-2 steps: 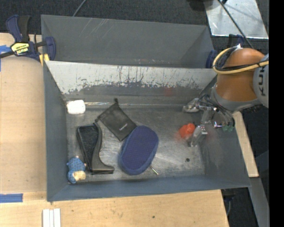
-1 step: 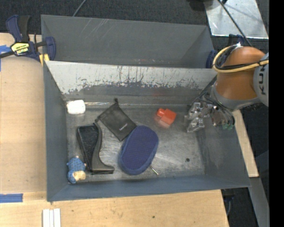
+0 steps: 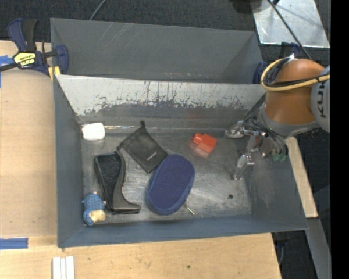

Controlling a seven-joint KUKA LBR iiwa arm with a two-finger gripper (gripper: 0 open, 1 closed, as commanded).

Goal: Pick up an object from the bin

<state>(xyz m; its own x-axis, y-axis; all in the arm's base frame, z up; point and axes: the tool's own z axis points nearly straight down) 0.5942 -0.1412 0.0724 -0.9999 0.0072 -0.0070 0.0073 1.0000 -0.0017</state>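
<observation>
Jaws of the gripper (image 3: 237, 154) stand apart, as far as we can tell, with nothing between them. We see a small orange block (image 3: 203, 143) lying near them, to their left, on the scratched grey bin (image 3: 163, 100) floor. The arm leans in over the right rim, wrist tilted down.

Two blocks (image 3: 203, 143) (image 3: 93, 132), four other loose things (image 3: 171, 184) (image 3: 142, 149) (image 3: 111, 182) (image 3: 93, 208)
</observation>
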